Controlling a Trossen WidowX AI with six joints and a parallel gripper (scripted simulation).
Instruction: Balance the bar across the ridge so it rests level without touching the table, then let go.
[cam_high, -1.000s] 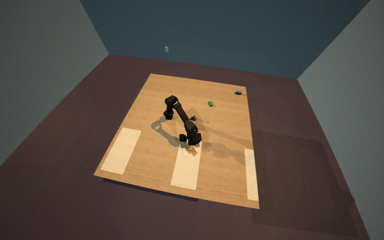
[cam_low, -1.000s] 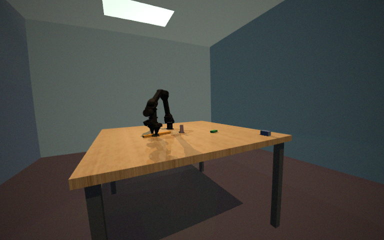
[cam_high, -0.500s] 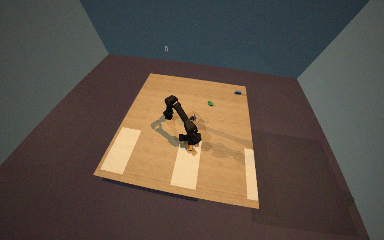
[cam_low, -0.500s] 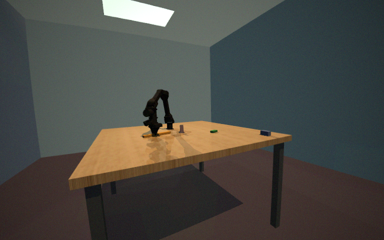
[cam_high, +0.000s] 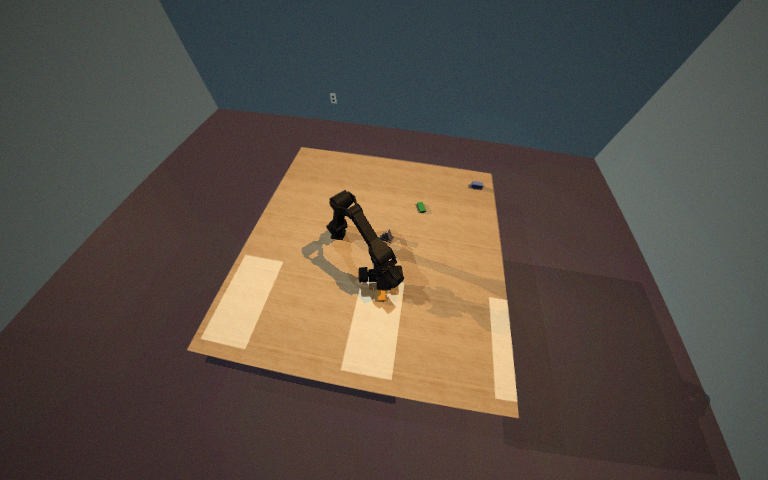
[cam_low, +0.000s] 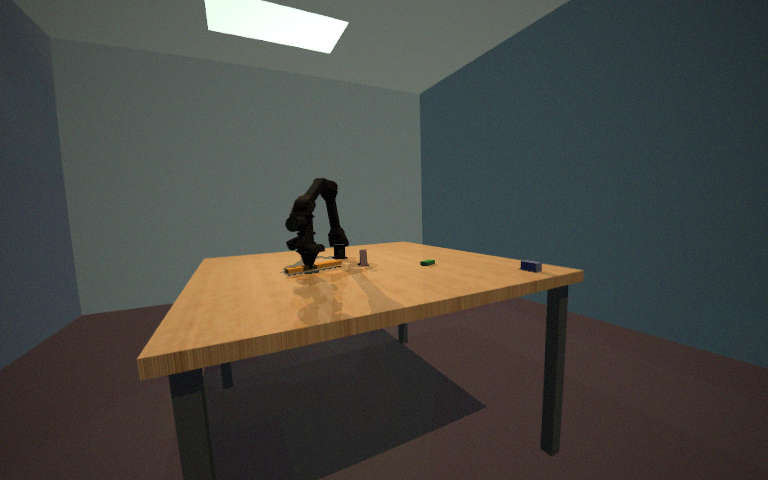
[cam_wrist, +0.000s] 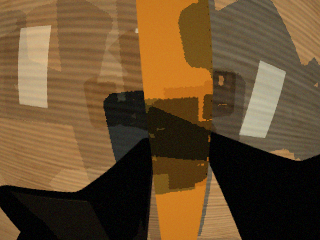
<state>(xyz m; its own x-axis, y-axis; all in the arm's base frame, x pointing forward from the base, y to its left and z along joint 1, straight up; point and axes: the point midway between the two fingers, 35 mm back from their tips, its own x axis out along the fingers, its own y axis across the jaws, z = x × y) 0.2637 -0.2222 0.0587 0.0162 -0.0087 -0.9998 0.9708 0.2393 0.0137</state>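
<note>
The long orange bar (cam_high: 381, 295) (cam_low: 294, 270) (cam_wrist: 172, 50) lies at table height; whether it touches the table top is too small to tell. My gripper (cam_low: 309, 267) (cam_wrist: 178, 142) is shut on the bar, with a black finger against each long side in the wrist view. The top view shows only one end of the bar, as the arm hides the rest. The ridge, a small purple-grey piece (cam_high: 386, 236) (cam_low: 363, 257), stands on the table between the gripper and the green block, with nothing on top of it.
A green block (cam_high: 420, 207) (cam_low: 427, 262) lies beyond the ridge. A blue block (cam_high: 477, 185) (cam_low: 531, 266) lies near the far right corner of the wooden table (cam_high: 305, 362) (cam_low: 453, 283). The arm's base stands to the left of the ridge in the top view.
</note>
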